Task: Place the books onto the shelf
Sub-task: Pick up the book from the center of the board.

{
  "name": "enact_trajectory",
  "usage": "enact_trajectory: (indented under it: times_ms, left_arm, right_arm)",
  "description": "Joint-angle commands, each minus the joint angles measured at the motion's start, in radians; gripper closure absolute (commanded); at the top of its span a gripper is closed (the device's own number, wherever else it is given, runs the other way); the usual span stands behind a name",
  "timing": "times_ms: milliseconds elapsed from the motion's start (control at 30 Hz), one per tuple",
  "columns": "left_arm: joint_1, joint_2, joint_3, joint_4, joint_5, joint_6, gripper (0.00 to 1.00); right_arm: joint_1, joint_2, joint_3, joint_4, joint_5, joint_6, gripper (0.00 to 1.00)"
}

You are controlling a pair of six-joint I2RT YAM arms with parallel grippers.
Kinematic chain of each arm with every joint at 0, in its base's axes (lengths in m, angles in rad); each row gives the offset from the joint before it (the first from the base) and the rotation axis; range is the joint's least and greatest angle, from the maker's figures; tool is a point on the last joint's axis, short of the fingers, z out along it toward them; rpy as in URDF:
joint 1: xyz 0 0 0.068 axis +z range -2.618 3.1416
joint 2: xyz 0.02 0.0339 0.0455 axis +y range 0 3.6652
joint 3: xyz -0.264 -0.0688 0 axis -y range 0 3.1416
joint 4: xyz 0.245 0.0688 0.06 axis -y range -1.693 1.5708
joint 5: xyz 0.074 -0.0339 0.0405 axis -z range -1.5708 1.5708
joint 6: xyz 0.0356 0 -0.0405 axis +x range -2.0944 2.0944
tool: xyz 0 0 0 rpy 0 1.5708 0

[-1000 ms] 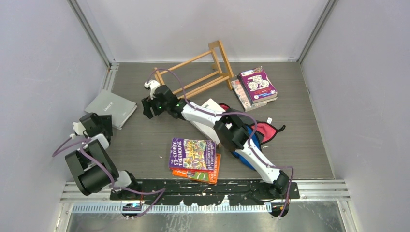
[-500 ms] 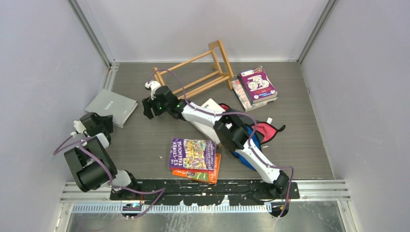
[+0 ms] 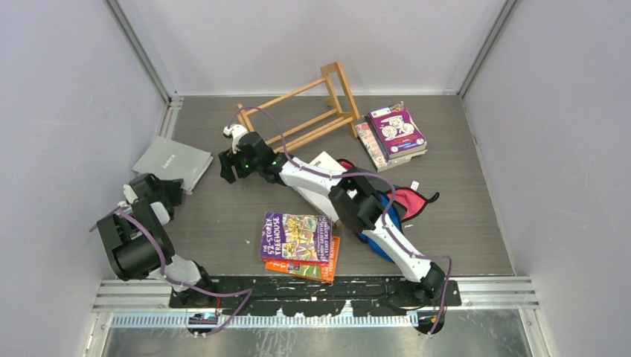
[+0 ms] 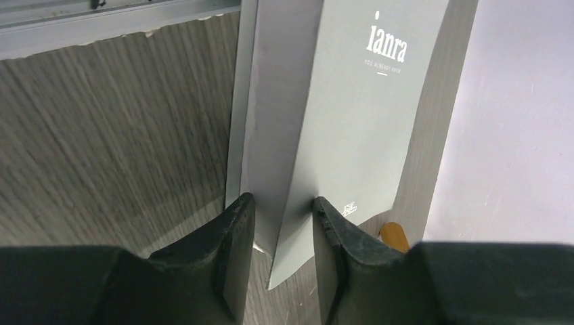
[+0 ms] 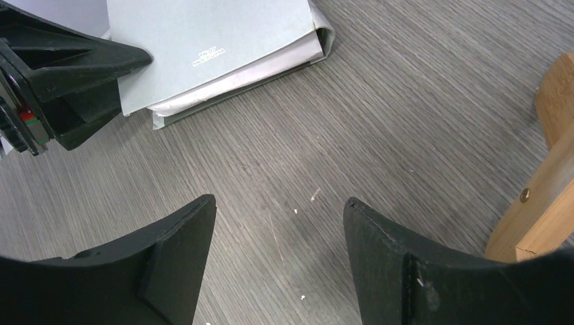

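A big grey book (image 3: 171, 160) lies at the left near the wall. My left gripper (image 3: 160, 190) is closing on its near corner. In the left wrist view the fingertips (image 4: 281, 210) are closing on the grey cover (image 4: 352, 101) and its pages. My right gripper (image 3: 231, 165) hangs open over bare table between that book and the shelf (image 3: 298, 111), a light-wood rack lying tipped at the back. The right wrist view shows open jaws (image 5: 279, 203), the grey book (image 5: 203, 40) ahead and a shelf leg (image 5: 548, 169) at the right. More books: a purple one (image 3: 296, 236) on an orange one (image 3: 305, 269), and a stack (image 3: 394, 132).
A white book (image 3: 325, 162) lies partly under the right arm. Red and blue cloth pieces (image 3: 408, 201) lie beside that arm. The left wall stands close behind the grey book. A metal rail (image 4: 122, 20) runs along the table's edge.
My left gripper has been closing on the grey book's corner, and the left arm has swung a little. The book has shifted slightly away from the wall. The right arm has stayed still.
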Motion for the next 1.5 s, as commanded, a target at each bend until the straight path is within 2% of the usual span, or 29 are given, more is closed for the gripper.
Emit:
enact_trajectory:
  times_ms: [0,133,233,267,467,633,1133,1467]
  left_arm:
    - [-0.015,0.011,0.002,0.084,0.019,0.017,0.66]
    - [-0.012,0.014,-0.021,0.140,0.022,0.013,0.79]
    - [-0.012,0.019,-0.043,0.187,0.023,0.008,0.99]
    - [-0.014,0.024,-0.051,0.203,0.023,0.005,1.00]
    - [-0.014,0.060,-0.088,0.319,0.048,-0.013,1.00]
    - [-0.021,0.025,-0.107,0.331,0.047,-0.017,1.00]
    - [-0.025,-0.332,-0.185,0.065,0.091,-0.003,1.00]
    - [-0.024,-0.612,-0.258,-0.146,0.158,-0.002,1.00]
  right_arm:
    - [0.001,-0.079,0.029,0.045,-0.014,0.007,0.26]
    - [0.002,-0.080,0.023,0.046,-0.011,0.007,0.26]
    - [0.004,-0.083,0.017,0.049,-0.008,0.008,0.26]
    - [0.005,-0.084,0.016,0.050,-0.006,0.008,0.26]
    - [0.008,-0.094,0.005,0.046,0.003,0.005,0.26]
    - [0.014,-0.111,-0.008,0.041,0.015,0.001,0.26]
    - [0.081,-0.242,-0.096,0.023,0.123,-0.032,0.27]
    - [0.152,-0.395,-0.295,-0.010,0.239,-0.091,0.25]
